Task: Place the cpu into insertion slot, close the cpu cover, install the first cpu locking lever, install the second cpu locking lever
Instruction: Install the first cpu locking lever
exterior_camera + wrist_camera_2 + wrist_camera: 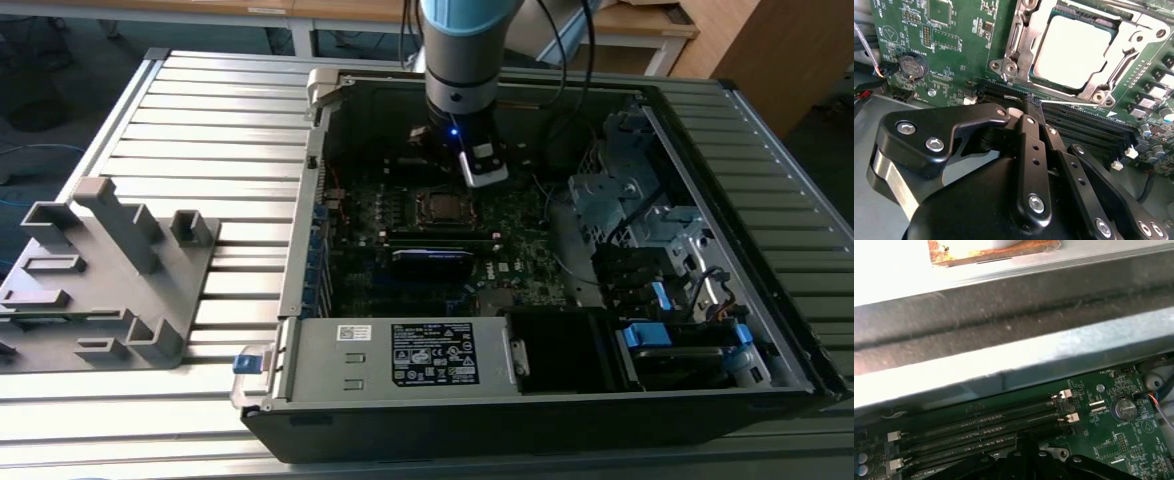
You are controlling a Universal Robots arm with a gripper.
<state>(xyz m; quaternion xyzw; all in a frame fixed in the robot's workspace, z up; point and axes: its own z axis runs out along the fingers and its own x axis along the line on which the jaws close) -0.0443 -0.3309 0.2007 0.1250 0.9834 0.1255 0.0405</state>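
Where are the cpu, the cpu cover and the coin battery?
cpu (pixel 1074 50), second wrist view, middle of its grey metal top.
cpu cover (pixel 1124 37), second wrist view, silvery frame strip beside the cpu.
coin battery (pixel 1124 409), first wrist view, centre of its round face.

Grey-and-blue arm (pixel 461 50), black hand (pixel 1031 107)
Silver screws (pixel 1036 202) stud the hand's black links; blue light (pixel 455 131) and white box (pixel 485 166) at the wrist

Upright arm (pixel 461 50), fingers (pixel 1030 140) together
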